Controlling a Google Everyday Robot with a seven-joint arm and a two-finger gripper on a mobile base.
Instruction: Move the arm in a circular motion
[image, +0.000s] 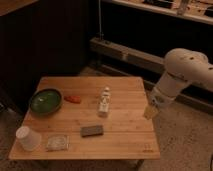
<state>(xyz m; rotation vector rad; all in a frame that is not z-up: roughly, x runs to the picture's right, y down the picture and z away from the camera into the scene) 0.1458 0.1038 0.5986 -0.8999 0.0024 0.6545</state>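
Observation:
My cream-white arm (182, 72) reaches in from the right edge of the camera view. It bends down at a bulbous joint to a narrow pale tip. The gripper (150, 111) at that tip hangs high above the right edge of the wooden table (125, 132). It holds nothing that I can see. It is well to the right of the small white bottle-like figure (104, 101) that stands upright in the middle of the table.
On the table are a green bowl (45, 100), a small orange-red item (73, 99), a white cup (27, 138), a clear packet (56, 142) and a dark grey block (92, 131). A dark wall and a low shelf rail (125, 52) run behind.

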